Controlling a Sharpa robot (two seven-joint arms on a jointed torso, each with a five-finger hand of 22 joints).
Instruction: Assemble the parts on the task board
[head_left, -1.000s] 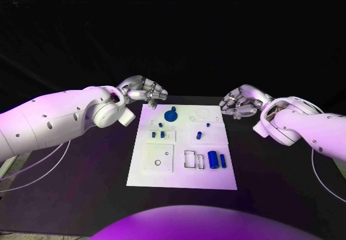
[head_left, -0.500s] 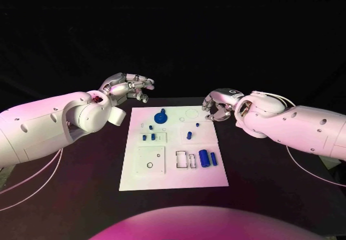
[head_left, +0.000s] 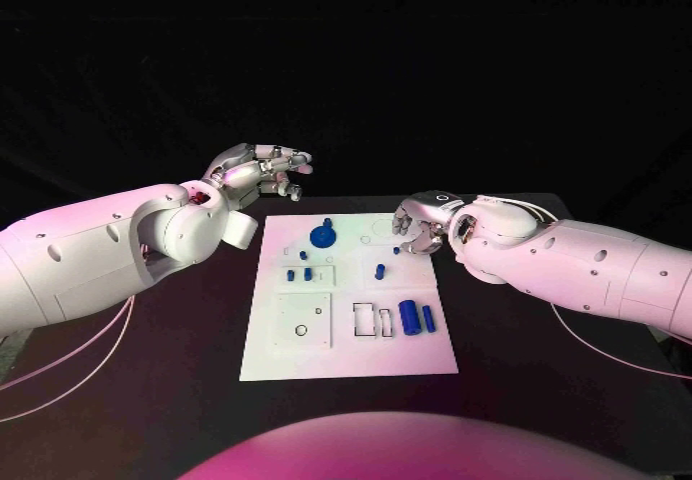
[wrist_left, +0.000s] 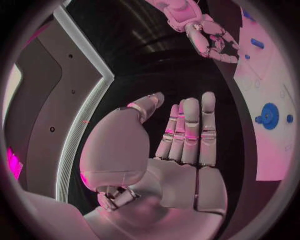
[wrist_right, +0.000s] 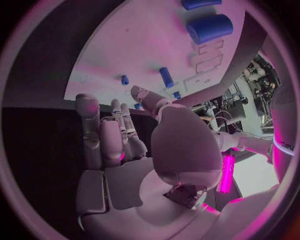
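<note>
The right hand (head_left: 420, 225), empty with fingers loosely apart, is held over the far right edge of the task board (head_left: 289, 355); the left hand (head_left: 267, 172), also empty, is raised beyond its far left corner. Blue parts (a disc (head_left: 323, 237), pegs, cylinders (head_left: 408, 318)) lie scattered on the board, assembly seemingly barely begun. No writing can be read.

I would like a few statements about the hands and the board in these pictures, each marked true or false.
1. The left hand holds a blue part. False: it holds nothing, fingers apart.
2. The right hand is over the board's far right edge. True.
3. The board lies on a black table. True.
4. The round blue part lies at the board's near edge. False: it is at the far end.
</note>
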